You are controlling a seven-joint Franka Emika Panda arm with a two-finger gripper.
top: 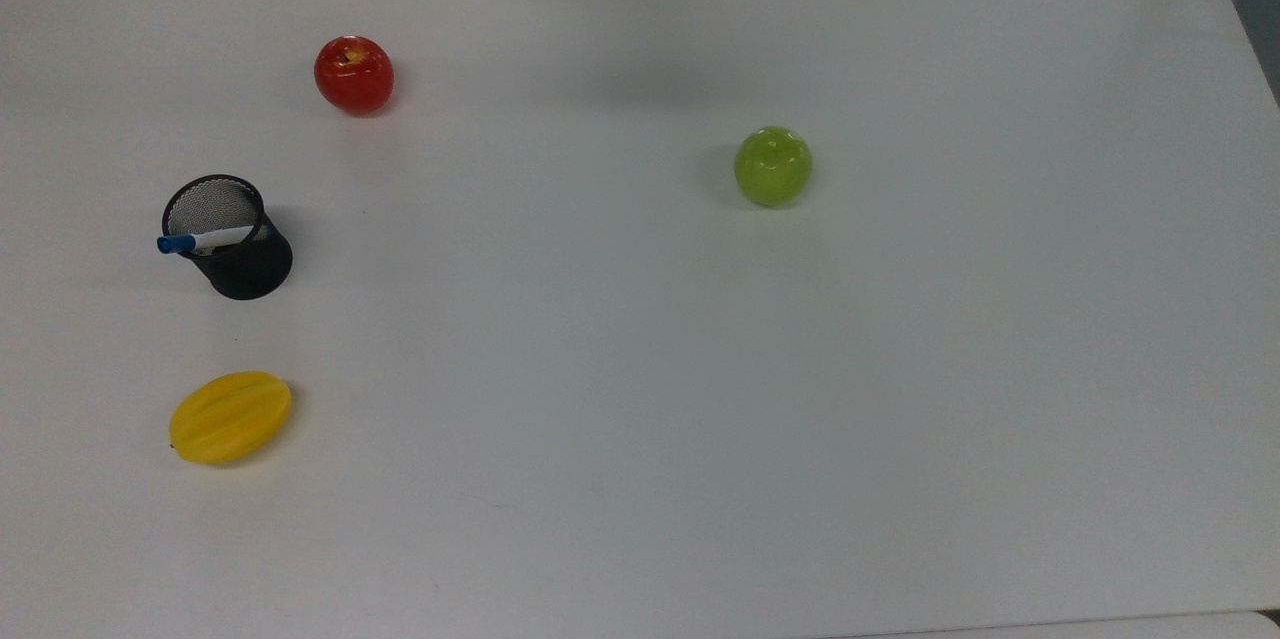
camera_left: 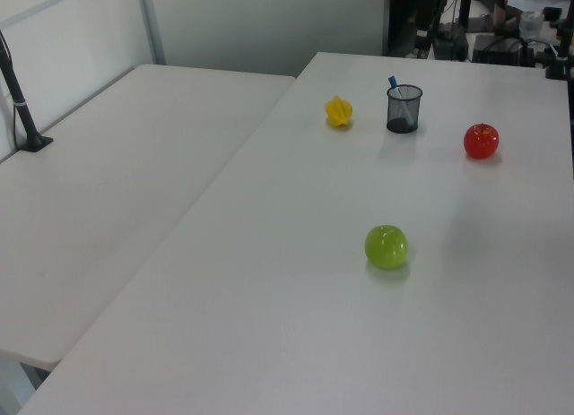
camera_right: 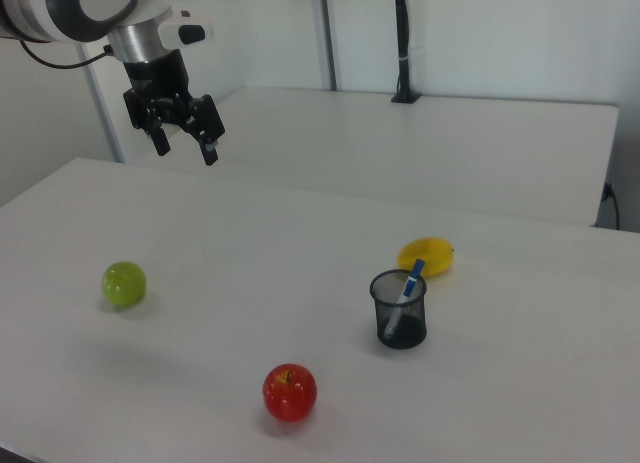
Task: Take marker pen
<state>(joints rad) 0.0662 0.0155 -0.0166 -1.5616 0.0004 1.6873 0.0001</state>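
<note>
The marker pen, white with a blue cap, leans upright inside a black mesh cup, its capped end sticking out over the rim. In the right view my gripper hangs open high above the table at the upper left, far from the cup, with nothing between its fingers.
A red apple, a green apple and a yellow ridged fruit lie on the white table. A second table adjoins it.
</note>
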